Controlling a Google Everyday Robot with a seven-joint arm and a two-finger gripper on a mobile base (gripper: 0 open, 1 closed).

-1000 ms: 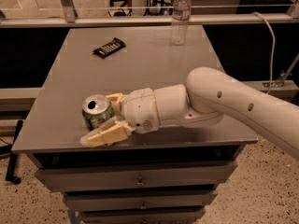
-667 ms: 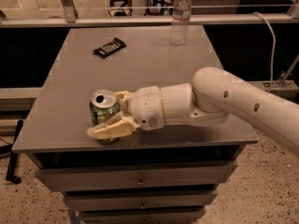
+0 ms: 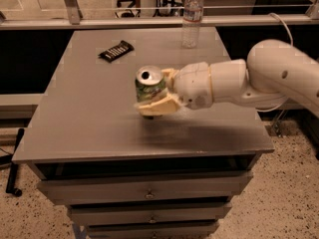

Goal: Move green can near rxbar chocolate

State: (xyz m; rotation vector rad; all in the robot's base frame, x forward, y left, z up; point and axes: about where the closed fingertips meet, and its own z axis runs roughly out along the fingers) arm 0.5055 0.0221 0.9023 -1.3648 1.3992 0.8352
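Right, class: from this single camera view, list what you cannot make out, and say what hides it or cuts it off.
Camera view only.
Green can, lower part and label: covered by the gripper closed around it over the table.
Rxbar chocolate lettering: too small to read.
Arm: cut off by the right edge.

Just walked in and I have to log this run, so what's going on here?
The robot's gripper is shut on the green can, holding it at the middle of the table. The rxbar lies toward the far left, well apart from the can, so the can is not yet near it. A water bottle stands at the back edge.
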